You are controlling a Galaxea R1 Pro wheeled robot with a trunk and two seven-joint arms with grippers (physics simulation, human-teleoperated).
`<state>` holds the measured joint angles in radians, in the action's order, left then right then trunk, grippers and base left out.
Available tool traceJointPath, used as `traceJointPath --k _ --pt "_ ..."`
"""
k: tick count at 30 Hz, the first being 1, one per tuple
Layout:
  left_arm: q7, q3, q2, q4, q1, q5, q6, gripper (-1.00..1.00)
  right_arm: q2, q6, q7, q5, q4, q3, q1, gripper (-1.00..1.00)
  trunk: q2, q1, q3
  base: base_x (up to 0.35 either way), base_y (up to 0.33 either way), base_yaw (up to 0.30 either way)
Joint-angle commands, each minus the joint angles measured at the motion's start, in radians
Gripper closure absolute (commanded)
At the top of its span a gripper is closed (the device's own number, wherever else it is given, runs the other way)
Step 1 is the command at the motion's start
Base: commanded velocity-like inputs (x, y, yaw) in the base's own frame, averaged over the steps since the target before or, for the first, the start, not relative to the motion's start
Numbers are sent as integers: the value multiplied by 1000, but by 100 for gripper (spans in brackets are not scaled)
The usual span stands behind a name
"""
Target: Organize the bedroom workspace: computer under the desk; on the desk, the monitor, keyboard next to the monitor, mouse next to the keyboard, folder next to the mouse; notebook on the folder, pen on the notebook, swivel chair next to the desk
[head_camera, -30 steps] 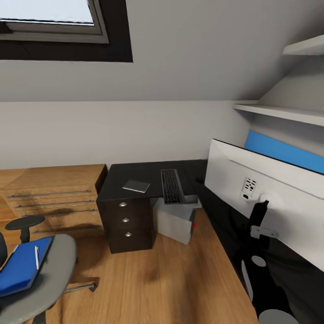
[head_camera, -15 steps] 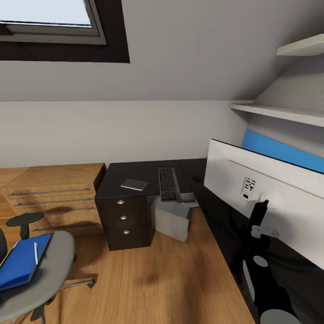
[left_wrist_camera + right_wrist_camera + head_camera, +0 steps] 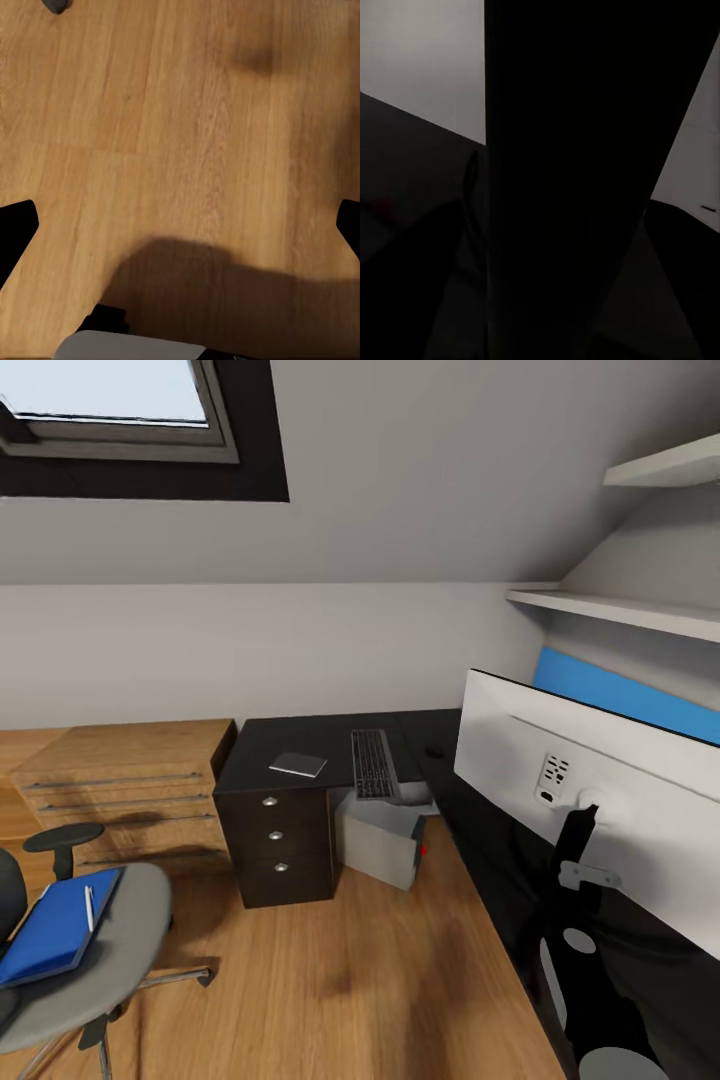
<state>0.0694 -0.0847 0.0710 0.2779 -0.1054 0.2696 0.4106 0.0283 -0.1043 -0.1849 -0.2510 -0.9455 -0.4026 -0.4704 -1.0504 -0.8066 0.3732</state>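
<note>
**Attic bedroom, desk ahead, chair at your near left**

You are looking over a wooden floor (image 3: pixel 340 980) under a sloping grey ceiling with a skylight (image 3: pixel 110 400) at upper left. Nearest on your right is the back of the monitor (image 3: pixel 600 790), a white panel on a black stem, held up by your right gripper.

At your near left the swivel chair (image 3: pixel 110 950) carries the folder (image 3: pixel 55 925) on its grey seat, with the pen (image 3: pixel 89 908) lying on the folder. Against the frame from a second ago, chair and folder sit a little higher and further right in the picture, while the desk has slid slightly left; the whole view has shifted, so that is your camera moving.

Further off, the computer (image 3: pixel 385 840) stands on the floor under the desk, beside the three drawers. On the far desktop the notebook (image 3: pixel 298 764) lies left of the keyboard (image 3: pixel 374 763), apart from it; the small dark mouse (image 3: pixel 434 752) lies right of the keyboard. A light wooden drawer unit (image 3: pixel 125 790) stands left of the desk against the far wall. A blue panel (image 3: pixel 625 695) leans behind the monitor, under white shelves (image 3: pixel 620 610).

Your left gripper (image 3: pixel 180 232) hangs over bare floor, its dark fingertips (image 3: pixel 15 232) wide apart at the picture's edges. The right wrist view is dim, but you can see those jaws on either side of the monitor's black stem.
</note>
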Motion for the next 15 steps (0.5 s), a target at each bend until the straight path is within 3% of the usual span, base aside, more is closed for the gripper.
traceJointPath --k 1,9,15 --pt "7 -8 0 0 -1 5 4 -100 1 2 -2 2 3 -4 -1 100 -1 0 1 -33 0 0" --pt "7 -8 0 0 -1 5 4 -100 1 2 10 1 6 -4 -1 100 -1 0 1 -56 -126 0" --pt "7 -8 0 0 -1 5 5 -100 0 2 13 1 11 -4 -1 100 -1 0 1 -78 -27 0"
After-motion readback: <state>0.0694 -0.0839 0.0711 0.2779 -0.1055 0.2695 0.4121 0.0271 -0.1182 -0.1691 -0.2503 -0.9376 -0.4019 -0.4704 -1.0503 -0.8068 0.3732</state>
